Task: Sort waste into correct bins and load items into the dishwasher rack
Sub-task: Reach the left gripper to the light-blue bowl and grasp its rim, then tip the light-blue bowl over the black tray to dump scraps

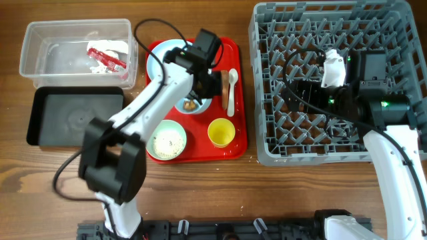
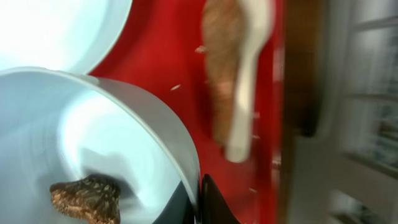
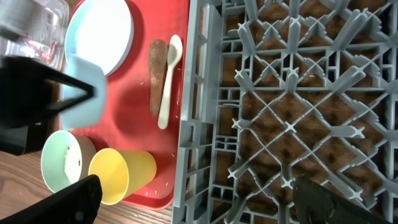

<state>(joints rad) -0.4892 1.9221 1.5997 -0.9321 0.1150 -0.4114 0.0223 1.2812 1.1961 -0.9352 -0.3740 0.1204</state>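
Step in hand, as I read it: clearing food waste out of a bowl. left gripper [image 1: 202, 85] is over the middle of the red tray [image 1: 198, 151], jaws narrowed onto the rim of the lump bowl [image 2: 93, 124], one finger inside the wall and one outside. The right wrist view shows that bowl tipped on its side, so it looks gripped and off flat. brown lump [image 2: 87, 198] sits inside against the lower wall. Next move probably calls for carrying the bowl left to the bins and tipping it there without losing the lump over the tray or table. wrapper [image 1: 107, 59] lies in the clear tub [image 1: 30, 63] at far left, so the black tray [image 1: 73, 117] just near of it is my guess for food; can't confirm. After that the bowl goes right into the rack [image 1: 300, 158], which shows no dishes. right gripper [image 3: 196, 183] hovers over the rack's left part, jaws wide apart, nothing in them. Also on the red tray: plate [image 3: 99, 31] far left, carrot piece [image 3: 157, 74] and spoon [image 3: 166, 81] side by side on the right, rice bowl [image 3: 65, 160] near left, yellow cup [image 3: 121, 174] near right. Writing: none legible; wrapper print too small, left wrist view blurred.
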